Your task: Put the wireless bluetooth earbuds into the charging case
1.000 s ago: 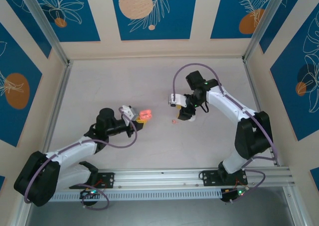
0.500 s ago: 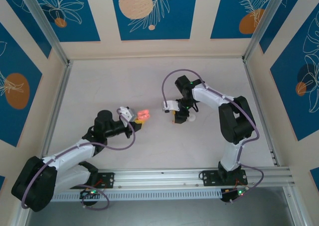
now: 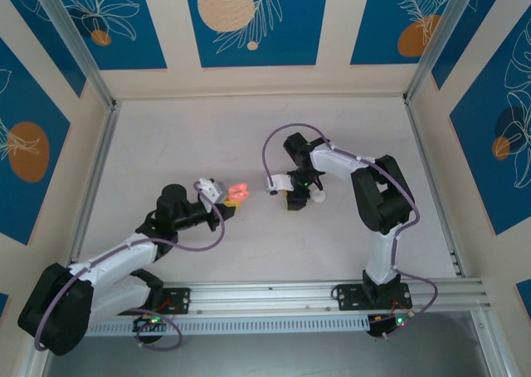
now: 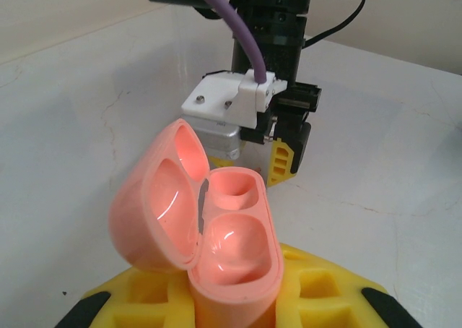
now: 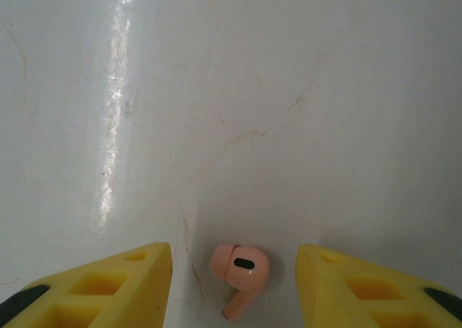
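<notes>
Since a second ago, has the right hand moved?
Yes. The right hand has shifted left, away from the right side rail, toward the open charging case.

Top external: mounted high, behind the arm bases, looks down and forward over the whole table, far off. Left wrist: low, close, faces nearly level across the tabletop past the charging case toward the right gripper (both also seen small, mid-table, from above). Right wrist: very near, points straight down at an earbud.
</notes>
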{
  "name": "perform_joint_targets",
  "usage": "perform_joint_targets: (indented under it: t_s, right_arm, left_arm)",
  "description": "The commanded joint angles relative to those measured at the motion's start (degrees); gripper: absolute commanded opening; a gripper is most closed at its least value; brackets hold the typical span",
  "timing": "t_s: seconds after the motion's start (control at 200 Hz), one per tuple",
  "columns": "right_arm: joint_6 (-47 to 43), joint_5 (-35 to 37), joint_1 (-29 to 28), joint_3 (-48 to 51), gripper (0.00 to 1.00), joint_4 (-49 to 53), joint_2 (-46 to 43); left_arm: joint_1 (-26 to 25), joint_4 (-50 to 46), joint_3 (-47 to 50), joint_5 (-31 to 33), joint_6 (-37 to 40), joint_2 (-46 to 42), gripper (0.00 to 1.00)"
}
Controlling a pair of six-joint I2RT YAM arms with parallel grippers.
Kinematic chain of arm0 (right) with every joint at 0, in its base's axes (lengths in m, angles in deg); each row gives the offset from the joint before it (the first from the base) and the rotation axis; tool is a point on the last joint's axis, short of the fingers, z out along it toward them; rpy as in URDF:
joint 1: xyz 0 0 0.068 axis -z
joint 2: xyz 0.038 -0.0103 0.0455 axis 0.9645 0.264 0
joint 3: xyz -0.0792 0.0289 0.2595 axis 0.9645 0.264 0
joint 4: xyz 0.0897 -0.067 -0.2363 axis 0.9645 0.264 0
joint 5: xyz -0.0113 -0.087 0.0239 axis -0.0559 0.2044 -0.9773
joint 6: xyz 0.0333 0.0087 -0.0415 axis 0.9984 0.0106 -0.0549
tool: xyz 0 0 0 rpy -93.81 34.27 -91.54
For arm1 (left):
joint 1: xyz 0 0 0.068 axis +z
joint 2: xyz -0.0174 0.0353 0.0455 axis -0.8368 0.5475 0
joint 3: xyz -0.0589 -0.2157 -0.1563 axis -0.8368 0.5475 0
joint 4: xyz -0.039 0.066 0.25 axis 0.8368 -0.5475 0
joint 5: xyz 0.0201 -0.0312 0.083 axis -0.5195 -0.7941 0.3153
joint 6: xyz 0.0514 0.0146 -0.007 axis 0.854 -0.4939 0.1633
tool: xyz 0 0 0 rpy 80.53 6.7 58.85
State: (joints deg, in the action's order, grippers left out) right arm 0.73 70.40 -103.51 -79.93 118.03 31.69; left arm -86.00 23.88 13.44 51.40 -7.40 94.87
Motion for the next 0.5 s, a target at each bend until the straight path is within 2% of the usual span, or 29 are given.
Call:
perform_joint_targets:
  t_s: [0.0,0.495]
  right_arm:
    - [-1.27,-0.81,-0.19,-0.83,0.49,1.26,0.84]
    - [0.05,0.71,0.69,-1.45,0.45,1.10,2.79]
  left_arm:
    - [0.64,-0.47,0.66,0.41,0.03,-1.26,0.00]
    - [0.59,-0.83,0.31,0.51,0.56,-1.00,0.00]
